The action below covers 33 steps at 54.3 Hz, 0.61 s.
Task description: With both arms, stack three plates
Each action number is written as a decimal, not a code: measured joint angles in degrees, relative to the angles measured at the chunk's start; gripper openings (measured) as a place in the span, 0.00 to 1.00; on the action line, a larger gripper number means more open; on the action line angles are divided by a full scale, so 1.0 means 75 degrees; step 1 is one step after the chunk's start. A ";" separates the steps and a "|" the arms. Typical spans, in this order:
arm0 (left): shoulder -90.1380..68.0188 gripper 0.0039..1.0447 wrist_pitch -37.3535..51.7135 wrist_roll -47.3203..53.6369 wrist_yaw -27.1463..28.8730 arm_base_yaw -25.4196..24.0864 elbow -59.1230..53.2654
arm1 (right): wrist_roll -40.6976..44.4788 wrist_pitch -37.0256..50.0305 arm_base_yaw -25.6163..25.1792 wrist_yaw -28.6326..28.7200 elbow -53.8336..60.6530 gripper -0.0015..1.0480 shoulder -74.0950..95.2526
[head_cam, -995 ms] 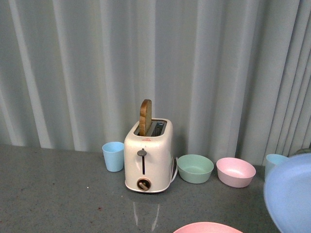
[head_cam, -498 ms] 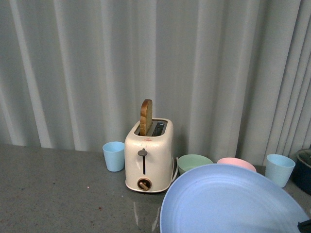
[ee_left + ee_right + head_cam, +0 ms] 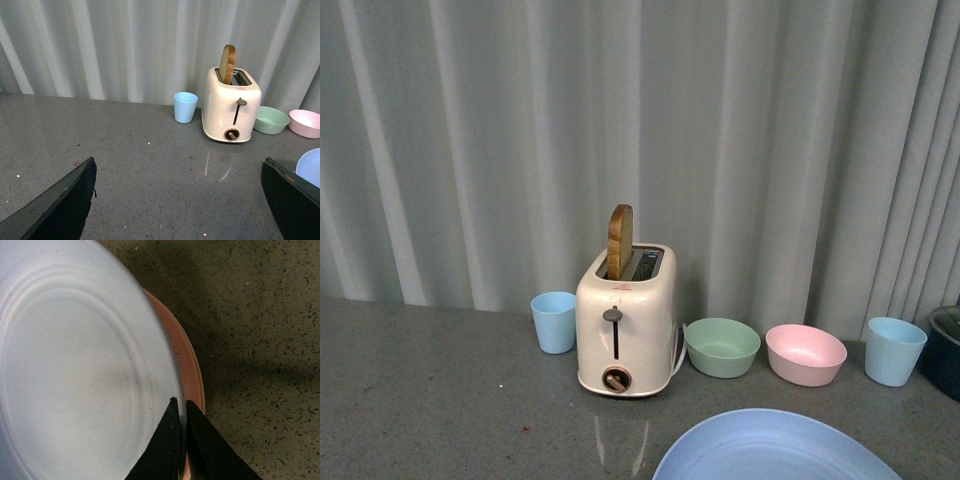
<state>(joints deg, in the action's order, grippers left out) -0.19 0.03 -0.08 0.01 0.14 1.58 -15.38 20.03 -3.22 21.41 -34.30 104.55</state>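
Two plates are nearly stacked: my right fingers (image 3: 181,412) pinch the blue plate's (image 3: 75,370) rim just over the pink plate (image 3: 192,375). Left fingers (image 3: 177,197) spread, empty. Cream plate unseen.

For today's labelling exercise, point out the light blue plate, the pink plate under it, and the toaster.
light blue plate (image 3: 75,370), right wrist view, on its flat centre.
pink plate (image 3: 189,365), right wrist view, on the rim showing past the blue plate's edge.
toaster (image 3: 625,335), front view, on its front face.
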 joint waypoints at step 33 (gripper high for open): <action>0.0000 0.94 0.0000 0.0000 0.0000 0.0000 0.0000 | -0.0256 0.0221 0.0061 0.0035 0.0003 0.03 0.0446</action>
<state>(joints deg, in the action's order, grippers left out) -0.19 0.03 -0.08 0.01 0.14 1.58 -17.30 21.69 -2.76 21.67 -34.28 107.90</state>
